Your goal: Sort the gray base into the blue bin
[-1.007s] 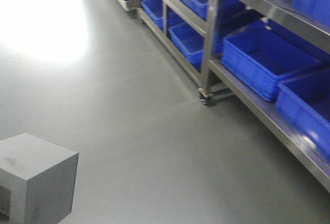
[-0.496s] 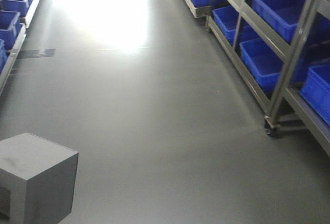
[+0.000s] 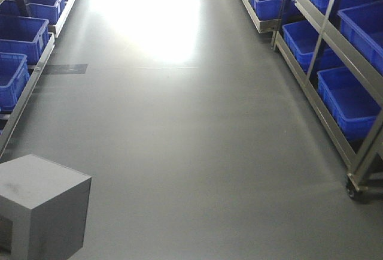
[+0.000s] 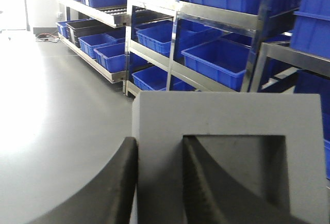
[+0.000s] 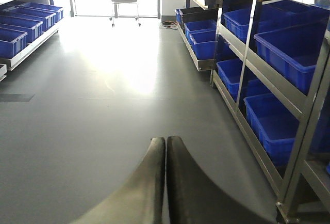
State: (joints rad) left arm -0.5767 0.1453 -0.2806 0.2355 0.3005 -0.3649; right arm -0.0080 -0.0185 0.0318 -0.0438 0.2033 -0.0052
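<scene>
**Gray base in the left jaws, mid-aisle, no bin within reach yet**

The gray base (image 4: 227,126) is off the floor (image 3: 191,152), held by the left gripper (image 4: 159,149). Its jaws stand narrow, clamped on 1 wall of the block: 1 finger sits inside the square recess and the other presses the outer side, with the wall between them. The recessed face is turned back toward the left wrist. In the front view the block hangs at the lower left, over bare floor and touching nothing else.

The right gripper (image 5: 165,149) has its jaws pressed together with nothing between them. It points down the aisle over open floor.

Steel racks (image 3: 311,92) line both sides of the aisle, loaded with blue crates (image 3: 350,101). Which of these is the blue bin cannot be told from here. All of them are well apart from the block.

The coming move turns on 1 relation. In the left wrist view the shelves of crates lie straight beyond the block and off to its right, so the carrying arm already faces a rack. The block is cube-shaped, so it has no long axis to line up. I judge the task to be in its carry stage. The base must get closer to a rack before the left arm can reach over a rim and let go.
</scene>
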